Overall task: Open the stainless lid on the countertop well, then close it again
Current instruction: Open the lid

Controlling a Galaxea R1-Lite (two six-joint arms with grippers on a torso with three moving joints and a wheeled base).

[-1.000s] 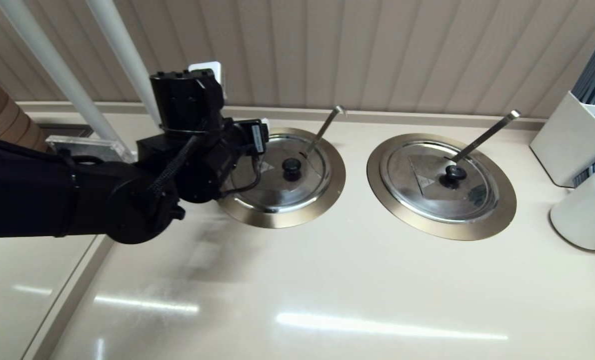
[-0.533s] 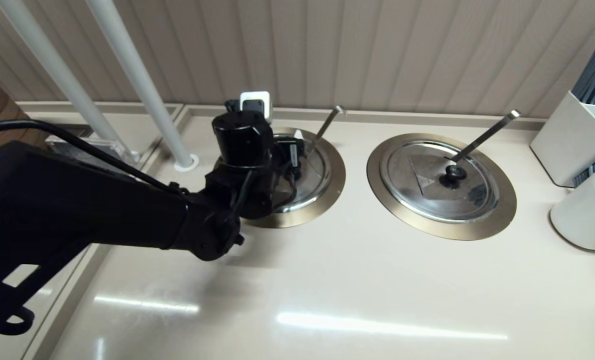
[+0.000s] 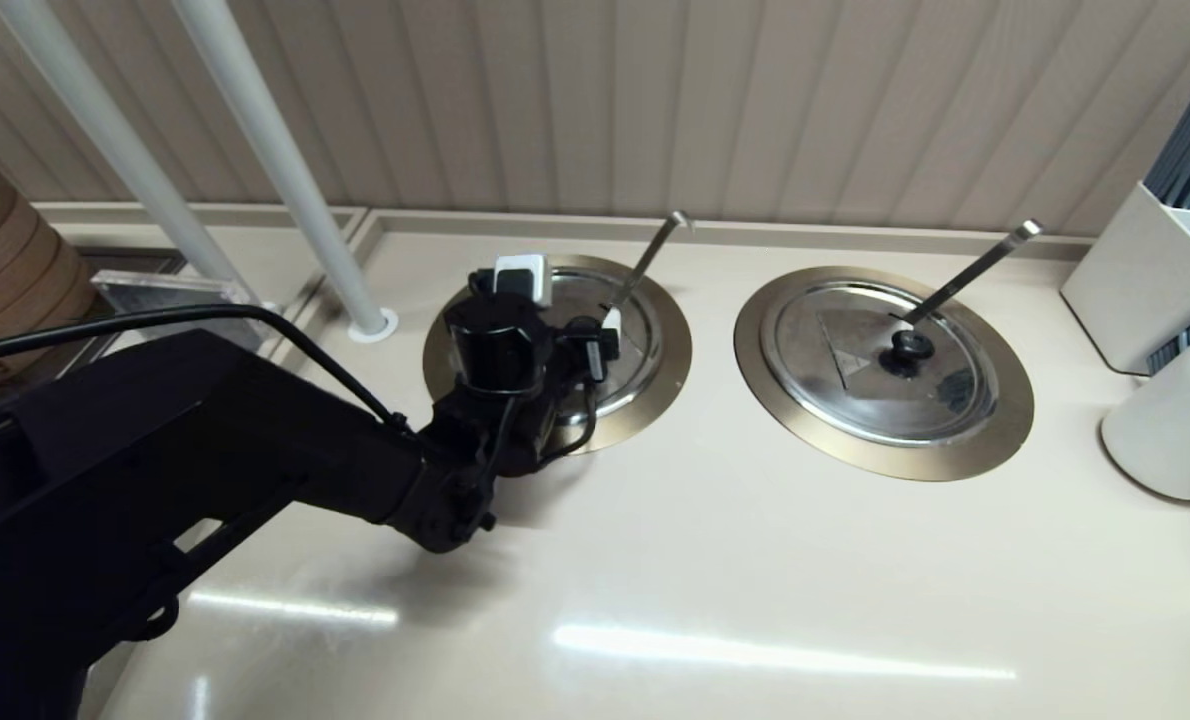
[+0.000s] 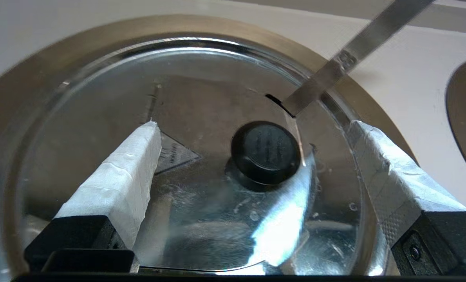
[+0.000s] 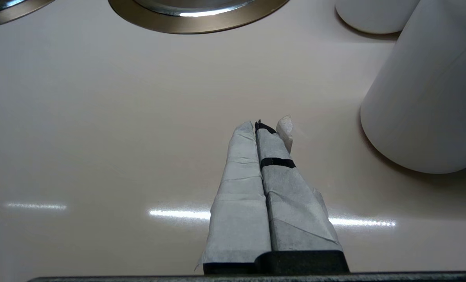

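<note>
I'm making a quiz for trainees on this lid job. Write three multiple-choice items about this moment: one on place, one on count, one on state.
1. Where is the left tool?
A. Above the stainless lid, one finger on each side of its black knob
B. Over the other lid
C. Beside the white canister

2. How many lidded wells are set into the countertop?
A. One
B. Two
C. Three

3. What state is the right tool in?
A. Open wide
B. Shut on a ladle
C. Shut, holding nothing

Answers:
1. A: the left wrist view shows both white-wrapped fingers flanking the knob.
2. B: the head view shows two.
3. C: the right wrist view shows the fingers pressed together above bare counter.
</note>
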